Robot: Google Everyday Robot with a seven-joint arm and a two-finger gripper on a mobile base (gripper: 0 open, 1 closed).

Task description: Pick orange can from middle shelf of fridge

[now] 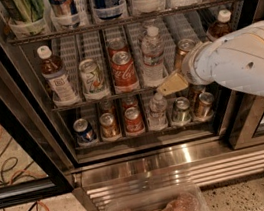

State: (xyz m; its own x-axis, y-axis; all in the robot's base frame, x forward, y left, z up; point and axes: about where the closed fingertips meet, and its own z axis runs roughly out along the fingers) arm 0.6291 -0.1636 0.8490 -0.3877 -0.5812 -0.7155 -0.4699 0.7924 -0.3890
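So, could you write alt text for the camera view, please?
A white robot arm holds its end effector at the middle shelf of a fridge, close to an orange can. Bottles and other cans stand in rows.

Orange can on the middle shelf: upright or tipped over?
Upright: the orange can stands on the middle shelf, silver top up. The gripper is in front, below-left of it; the arm hides its base.

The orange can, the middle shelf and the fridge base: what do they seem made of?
Orange can: likely aluminium, shiny coppery body, silver top. Middle shelf: dark wire, probably coated metal. Fridge base: brushed steel, reflective louvres. Gripper hovers at shelf front, near can.
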